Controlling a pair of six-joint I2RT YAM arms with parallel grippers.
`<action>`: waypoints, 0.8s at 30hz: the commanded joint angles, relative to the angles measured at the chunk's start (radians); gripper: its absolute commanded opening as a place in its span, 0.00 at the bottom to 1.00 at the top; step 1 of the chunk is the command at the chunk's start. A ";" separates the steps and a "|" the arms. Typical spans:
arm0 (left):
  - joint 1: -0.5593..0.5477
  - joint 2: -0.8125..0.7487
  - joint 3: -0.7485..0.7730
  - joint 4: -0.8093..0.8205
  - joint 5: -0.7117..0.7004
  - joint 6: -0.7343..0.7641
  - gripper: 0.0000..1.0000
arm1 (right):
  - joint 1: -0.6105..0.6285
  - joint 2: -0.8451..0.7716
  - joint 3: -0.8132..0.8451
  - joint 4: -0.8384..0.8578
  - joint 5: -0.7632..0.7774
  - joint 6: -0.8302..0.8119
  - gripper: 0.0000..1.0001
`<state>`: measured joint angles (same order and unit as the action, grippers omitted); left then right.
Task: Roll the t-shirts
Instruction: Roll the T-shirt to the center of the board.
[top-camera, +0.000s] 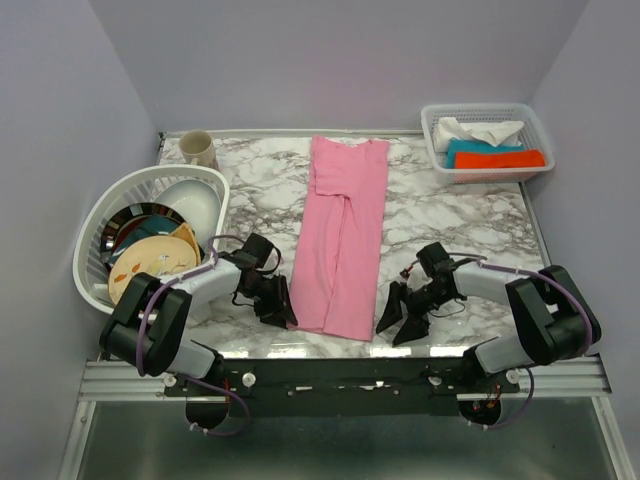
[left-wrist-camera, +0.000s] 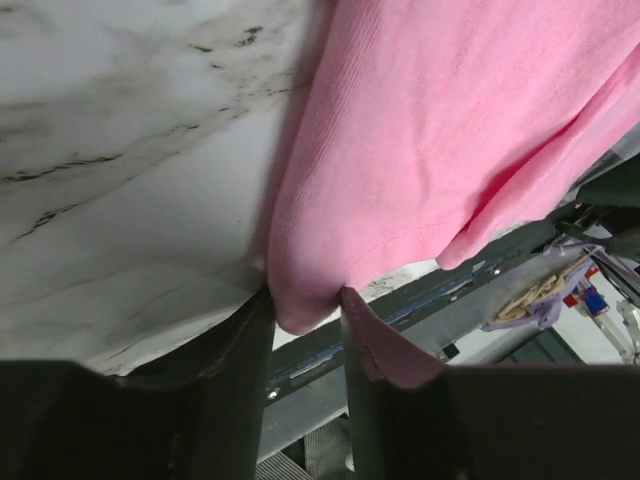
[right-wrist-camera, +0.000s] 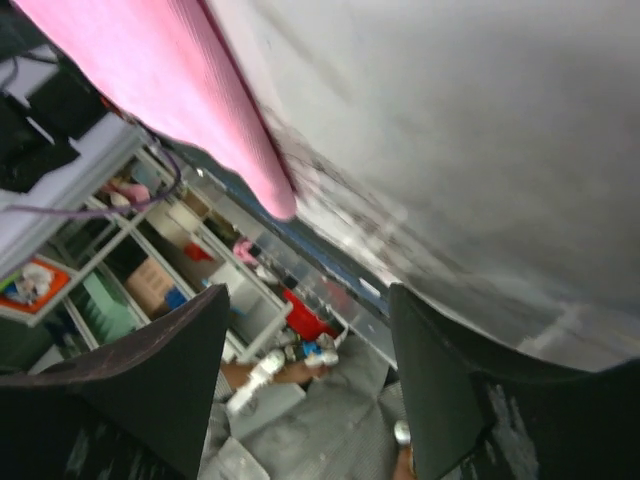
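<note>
A light-pink t-shirt (top-camera: 342, 235), folded into a long narrow strip, lies down the middle of the marble table (top-camera: 455, 225). My left gripper (top-camera: 283, 308) is at the strip's near left corner. In the left wrist view the jaws of the left gripper (left-wrist-camera: 303, 295) stand partly apart, with that corner of the t-shirt (left-wrist-camera: 440, 130) between the fingertips. My right gripper (top-camera: 397, 328) sits low on the table just right of the near right corner. The right wrist view shows the right gripper (right-wrist-camera: 310, 292) open and empty, the t-shirt's (right-wrist-camera: 200, 110) corner lying beyond its left finger.
A white dish basket (top-camera: 92, 232) with plates and a bowl stands at the left, close to my left arm. A beige mug (top-camera: 197, 148) is at the back left. A white basket (top-camera: 480, 108) of folded cloths is at the back right. The table's near edge runs close to both grippers.
</note>
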<state>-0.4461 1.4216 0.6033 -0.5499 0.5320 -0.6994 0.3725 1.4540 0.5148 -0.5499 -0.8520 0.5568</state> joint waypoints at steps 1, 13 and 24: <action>-0.008 0.031 -0.063 0.059 -0.058 -0.003 0.35 | 0.011 0.014 -0.039 0.108 0.068 0.087 0.73; -0.045 -0.035 -0.119 0.102 0.003 -0.058 0.00 | 0.118 -0.063 -0.134 0.139 0.120 0.227 0.72; -0.055 -0.095 -0.152 0.140 0.081 -0.103 0.00 | 0.132 0.005 -0.136 0.243 0.223 0.293 0.65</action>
<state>-0.4915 1.3476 0.4816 -0.4080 0.5888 -0.7753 0.4923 1.4033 0.4156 -0.2771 -0.7975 0.8032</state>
